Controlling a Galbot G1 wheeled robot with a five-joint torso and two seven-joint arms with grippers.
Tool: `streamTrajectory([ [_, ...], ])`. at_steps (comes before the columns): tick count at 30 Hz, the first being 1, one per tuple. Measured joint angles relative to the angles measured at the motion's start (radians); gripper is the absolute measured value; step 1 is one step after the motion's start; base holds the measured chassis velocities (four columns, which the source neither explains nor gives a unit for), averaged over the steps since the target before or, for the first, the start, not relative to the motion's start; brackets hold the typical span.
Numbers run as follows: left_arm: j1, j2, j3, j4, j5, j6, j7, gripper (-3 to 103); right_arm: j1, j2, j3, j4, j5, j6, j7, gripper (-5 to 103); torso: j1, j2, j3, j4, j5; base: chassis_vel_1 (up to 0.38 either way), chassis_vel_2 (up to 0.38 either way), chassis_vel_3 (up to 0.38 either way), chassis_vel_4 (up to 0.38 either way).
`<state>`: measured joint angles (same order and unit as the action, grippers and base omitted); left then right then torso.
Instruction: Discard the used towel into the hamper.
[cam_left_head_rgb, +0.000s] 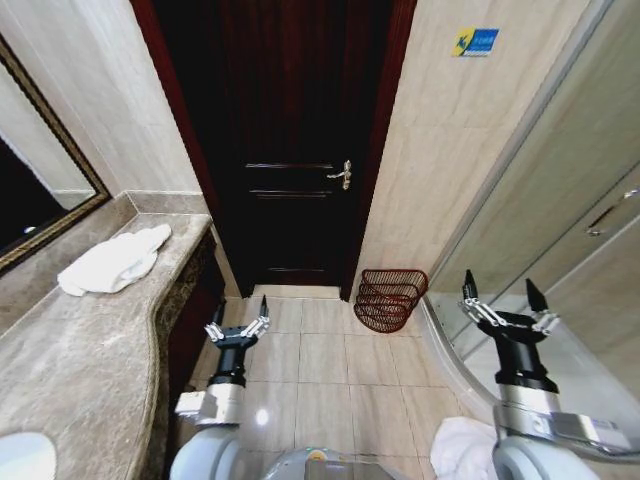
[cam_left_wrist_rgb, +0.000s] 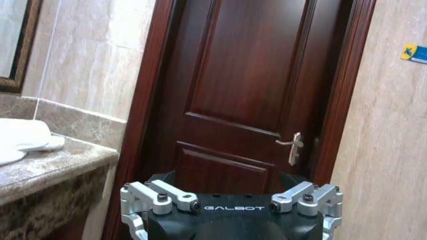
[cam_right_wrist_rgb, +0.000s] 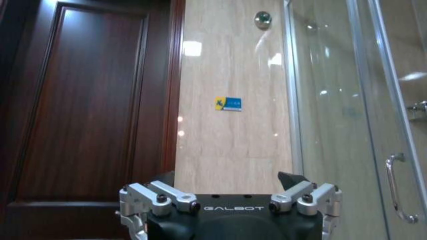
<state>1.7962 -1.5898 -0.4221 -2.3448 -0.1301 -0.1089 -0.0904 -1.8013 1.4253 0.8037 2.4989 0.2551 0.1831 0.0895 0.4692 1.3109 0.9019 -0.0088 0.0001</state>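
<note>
Towel (cam_left_head_rgb: 113, 260) lies crumpled on the marble table (cam_left_head_rgb: 90, 350) at left, unclaimed; both arms hover over the floor, left claw (cam_left_head_rgb: 238, 314) and right claw (cam_left_head_rgb: 504, 294) spread open, empty. Hamper (cam_left_head_rgb: 390, 298) waits beside the door (cam_left_head_rgb: 285, 130).

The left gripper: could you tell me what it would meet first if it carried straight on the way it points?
Probably the dark wooden door: the left gripper faces it squarely, fingers open, with bare floor between. The counter stays off to its side. Depth is hard to judge.
</note>
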Motion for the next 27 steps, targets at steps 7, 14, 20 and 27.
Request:
streamTrajectory([
  [7,0.002,0.007,-0.072,-0.086,-0.029,-0.011,-0.007,100,0.004,-0.002,-0.039,0.001,-0.011,-0.016,0.026,100,0.000,0.000,0.000,0.0002,0.0000,0.000,0.000,0.000,0.000],
  [14,0.012,0.024,-0.076,-0.113,-0.044,-0.024,-0.032,100,0.001,-0.006,-0.054,0.001,0.001,-0.037,0.030,100,0.000,0.000,0.000,0.0001,-0.0002,0.000,0.000,0.000,0.000],
  [20,0.027,0.014,-0.040,-0.098,-0.006,-0.034,-0.017,100,0.000,-0.017,-0.056,0.001,0.039,-0.068,0.030,100,0.000,0.000,0.000,0.0001,-0.0001,0.000,0.000,0.000,0.000],
  [27,0.030,0.019,-0.051,-0.097,-0.011,-0.034,-0.021,100,0.003,-0.020,-0.055,0.001,0.050,-0.071,0.030,100,0.000,0.000,0.000,0.0001,-0.0001,0.000,0.000,0.000,0.000],
])
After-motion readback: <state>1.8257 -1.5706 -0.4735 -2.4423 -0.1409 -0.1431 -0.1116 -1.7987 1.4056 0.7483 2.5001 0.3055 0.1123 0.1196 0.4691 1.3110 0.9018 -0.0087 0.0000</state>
